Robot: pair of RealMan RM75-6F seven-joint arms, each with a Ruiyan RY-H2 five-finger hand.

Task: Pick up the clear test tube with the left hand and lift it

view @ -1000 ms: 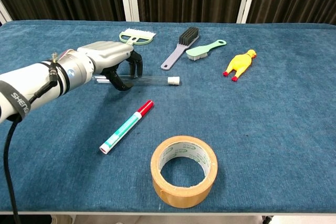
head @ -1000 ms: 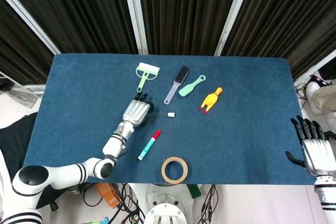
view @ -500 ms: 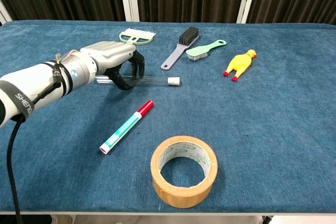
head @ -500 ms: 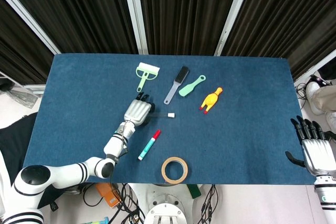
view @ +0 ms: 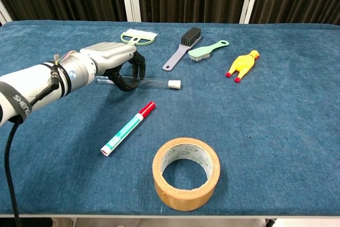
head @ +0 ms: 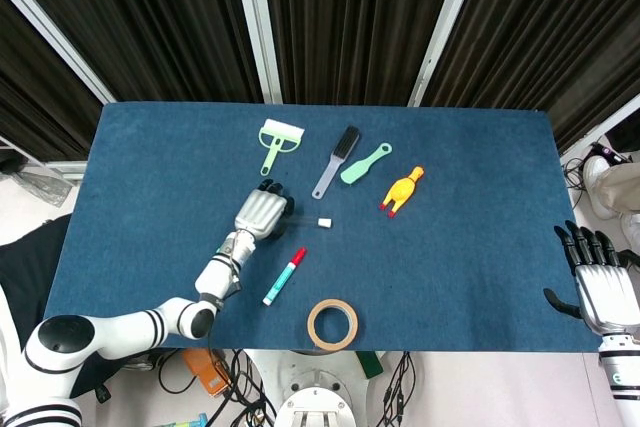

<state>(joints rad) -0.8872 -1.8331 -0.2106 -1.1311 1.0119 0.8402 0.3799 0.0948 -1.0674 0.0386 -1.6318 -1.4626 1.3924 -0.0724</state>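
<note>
The clear test tube [view: 156,82] lies level just over the blue table [view: 276,126], its white cap [head: 323,221] pointing right. My left hand [view: 109,59] arches over the tube's left half, dark fingers [view: 139,67] curled down around the glass and gripping it. In the head view the same left hand [head: 262,212] hides most of the tube. My right hand [head: 598,282] hangs off the table's right front corner, far from the tube, fingers apart and holding nothing.
A red-and-teal marker [view: 129,127] lies just in front of the tube, and a tape roll [view: 186,172] sits nearer the front edge. Behind are a green scraper [view: 138,36], a black brush [view: 183,47], a green brush [view: 207,50] and a yellow rubber chicken [view: 242,64].
The left hand's fingers have closed in on the tube. The white cap has shifted slightly left and towards the front. The right hand has not moved.
</note>
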